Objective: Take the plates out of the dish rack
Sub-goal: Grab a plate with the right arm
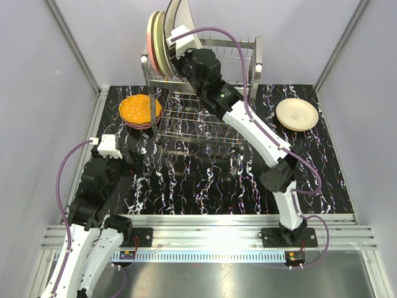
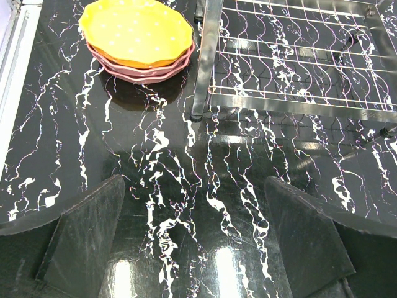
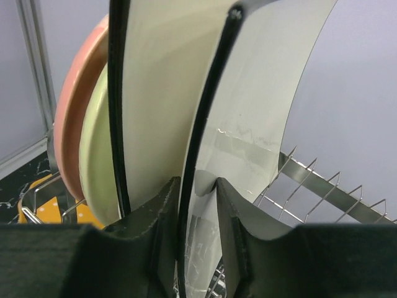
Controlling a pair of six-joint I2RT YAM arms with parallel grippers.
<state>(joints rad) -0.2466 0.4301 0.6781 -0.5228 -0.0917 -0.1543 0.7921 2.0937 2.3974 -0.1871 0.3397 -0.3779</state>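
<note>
Right arm: reaches to the far upper tier of the dish rack [image 1: 256, 59]. The right fingers [image 3: 239, 239] straddle the lower rim of a dark-rimmed white plate [image 3: 267, 112], one finger on each face and the plate's edge in the slot between them. They sit very close to the plate. Whether they are actually clamped on it cannot be told.

Rack contents: the plate stands upright on edge and is the rightmost of four. To its left stand a second dark-rimmed plate [image 3: 161, 93], a pale cream plate [image 3: 96, 161] and a pink plate [image 3: 74, 118].

Left arm: the left fingers [image 2: 87, 239] are spread wide and released, holding nothing. They hang over the black marbled bench [image 2: 155, 180], near and left of the rack's foot.

Already on the bench: an orange plate [image 2: 136, 31] stacked on pink plates [image 2: 146, 73], just left of the rack. A cream round plate [image 1: 298, 115] lies right of the rack.
</note>
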